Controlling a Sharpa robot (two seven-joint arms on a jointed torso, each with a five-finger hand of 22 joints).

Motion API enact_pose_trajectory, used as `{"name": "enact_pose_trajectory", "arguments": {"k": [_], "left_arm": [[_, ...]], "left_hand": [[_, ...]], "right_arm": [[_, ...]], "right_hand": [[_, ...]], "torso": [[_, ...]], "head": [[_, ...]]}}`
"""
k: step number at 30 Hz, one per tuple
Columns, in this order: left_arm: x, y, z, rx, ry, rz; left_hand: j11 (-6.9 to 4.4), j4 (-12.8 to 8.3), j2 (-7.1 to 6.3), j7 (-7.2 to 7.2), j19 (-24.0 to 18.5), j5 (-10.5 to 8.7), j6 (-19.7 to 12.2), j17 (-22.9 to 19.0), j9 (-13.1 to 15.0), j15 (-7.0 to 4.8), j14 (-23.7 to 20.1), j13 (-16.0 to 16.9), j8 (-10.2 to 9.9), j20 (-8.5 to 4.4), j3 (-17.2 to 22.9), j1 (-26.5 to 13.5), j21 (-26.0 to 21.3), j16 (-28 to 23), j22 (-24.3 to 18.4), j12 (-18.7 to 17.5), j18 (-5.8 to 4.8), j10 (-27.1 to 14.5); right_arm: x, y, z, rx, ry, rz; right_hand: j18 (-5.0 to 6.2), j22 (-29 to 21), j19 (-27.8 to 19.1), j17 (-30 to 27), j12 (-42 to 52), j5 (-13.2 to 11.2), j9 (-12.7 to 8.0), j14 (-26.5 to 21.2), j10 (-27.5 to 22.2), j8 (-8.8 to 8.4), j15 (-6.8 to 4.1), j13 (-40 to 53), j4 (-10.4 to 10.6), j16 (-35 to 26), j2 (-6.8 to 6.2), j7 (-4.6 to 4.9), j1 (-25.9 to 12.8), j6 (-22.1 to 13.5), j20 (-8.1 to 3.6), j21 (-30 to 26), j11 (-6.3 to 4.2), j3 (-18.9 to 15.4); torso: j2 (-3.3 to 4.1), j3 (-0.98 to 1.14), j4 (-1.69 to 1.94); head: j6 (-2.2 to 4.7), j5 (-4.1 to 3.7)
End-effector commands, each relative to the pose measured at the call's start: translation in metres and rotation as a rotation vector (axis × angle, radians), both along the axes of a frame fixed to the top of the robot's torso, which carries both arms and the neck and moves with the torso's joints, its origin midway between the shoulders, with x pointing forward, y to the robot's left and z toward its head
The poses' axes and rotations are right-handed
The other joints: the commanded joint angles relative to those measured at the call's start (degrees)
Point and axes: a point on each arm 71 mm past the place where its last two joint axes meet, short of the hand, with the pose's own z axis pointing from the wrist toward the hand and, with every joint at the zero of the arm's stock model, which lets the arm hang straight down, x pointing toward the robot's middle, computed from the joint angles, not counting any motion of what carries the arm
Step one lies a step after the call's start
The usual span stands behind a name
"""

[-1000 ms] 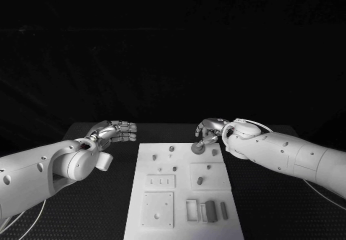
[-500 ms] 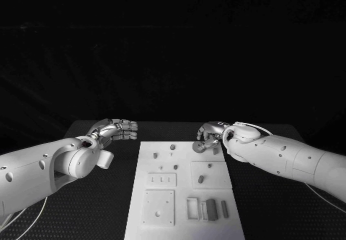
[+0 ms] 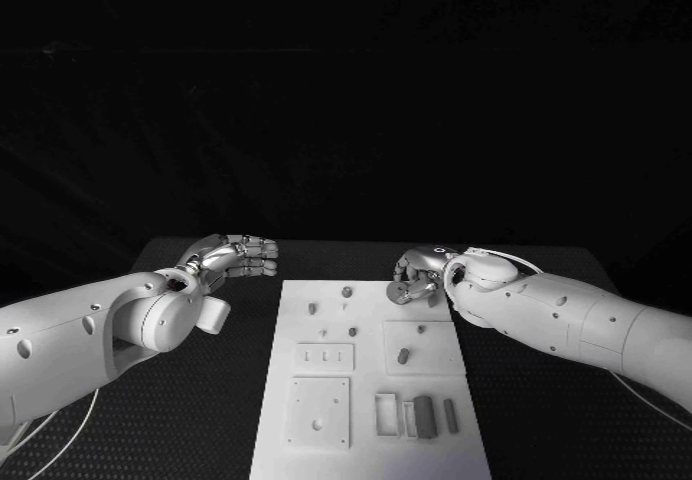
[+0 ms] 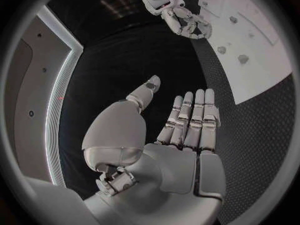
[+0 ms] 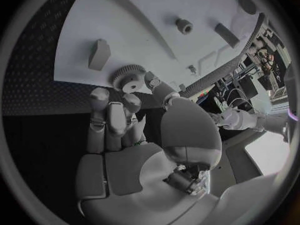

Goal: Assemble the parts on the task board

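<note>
get gear (image 5: 127,78) pinched at its rim by right hand (image 3: 421,274) fingers (image 5: 110,116); carry level above far right corner of task board (image 3: 361,400), lower squarely onto its seat. gear sits at fingertips, clear of palm. left hand (image 4: 178,135) off board above counter (image 3: 173,400), fingers straight, together, holding nothing.

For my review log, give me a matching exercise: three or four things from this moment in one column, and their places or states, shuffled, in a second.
Things:
1. left hand
2. right hand
3. gear
4. task board

States:
A. white plate in the middle of the table
B. lying on the board near its far right corner
C. holds nothing, fingers straight, off the board
D. reaches for a toothed part

Pairs: 1-C, 2-D, 3-B, 4-A
</note>
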Motion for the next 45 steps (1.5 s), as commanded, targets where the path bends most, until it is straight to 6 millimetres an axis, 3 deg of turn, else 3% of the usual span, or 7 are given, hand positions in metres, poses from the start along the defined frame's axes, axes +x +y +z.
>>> {"name": "enact_pose_trajectory", "arguments": {"k": [1,22,35,45], "left_arm": [[0.0,-0.0024,0.0019,-0.005,-0.012,-0.016],[-0.0004,-0.0021,0.0017,-0.004,-0.009,-0.018],[-0.0005,-0.0011,0.0016,-0.003,-0.008,-0.017],[-0.0002,-0.0016,0.0015,-0.003,-0.008,-0.019]], "left_hand": [[-0.01,-0.02,0.37,1.75,0.01,-0.23,0.13,0.07,-0.08,0.21,-0.24,0.02,-0.25,0.32,-0.22,-0.1,-0.34,-0.21,0.07,-0.2,0.67,0.36],[0.0,-0.01,0.39,1.79,0.01,-0.23,0.08,0.07,-0.1,0.22,-0.25,0.01,-0.3,0.33,-0.25,-0.11,-0.37,-0.24,0.08,-0.26,0.68,0.36],[0.0,-0.02,0.41,1.76,0.01,-0.23,0.1,0.08,-0.11,0.22,-0.25,0.0,-0.3,0.34,-0.25,-0.09,-0.39,-0.25,0.1,-0.29,0.68,0.36],[0.0,-0.02,0.41,1.73,0.01,-0.23,0.1,0.08,-0.11,0.23,-0.26,-0.01,-0.31,0.34,-0.26,-0.08,-0.4,-0.26,0.1,-0.31,0.69,0.36]], "right_arm": [[0.0006,0.0003,-0.0016,-0.019,0.002,0.001],[0.0019,-0.0036,-0.0086,-0.038,0.039,-0.007],[0.0011,-0.0055,-0.0106,-0.042,0.047,-0.009],[-0.0002,-0.0055,-0.0108,-0.031,0.037,-0.004]], "right_hand": [[2.74,1.08,-0.05,0.1,0.35,0.17,-0.04,0.51,-0.46,-0.27,-0.04,0.82,0.01,0.28,0.38,0.35,0.35,0.11,-0.28,0.28,-0.14,-0.26],[2.74,1.14,-0.38,0.12,2.22,0.18,-0.02,0.39,-1.13,-0.1,0.05,0.75,-0.35,0.78,4.19,0.4,0.65,0.4,-0.28,0.61,-0.08,-0.17],[2.74,1.17,-0.56,0.02,2.49,0.17,0.02,0.28,-1.28,0.04,0.02,0.62,-0.49,0.86,4.3,0.35,1.22,0.64,-0.28,0.72,-0.11,-0.28],[2.74,1.12,-0.9,-0.64,2.65,0.17,-0.3,-0.3,-1.67,-0.59,0.19,0.34,-0.44,0.68,3.39,0.6,1.53,-0.47,-0.19,0.72,0.1,-0.7]], "torso": [[0.0,0.05,0.02],[-0.02,-0.03,-0.03],[0.02,0.04,-0.1],[-0.04,0.05,-0.08]], "head": [[-0.13,0.05],[-0.3,0.12],[-0.37,0.09],[-0.31,-0.07]]}}
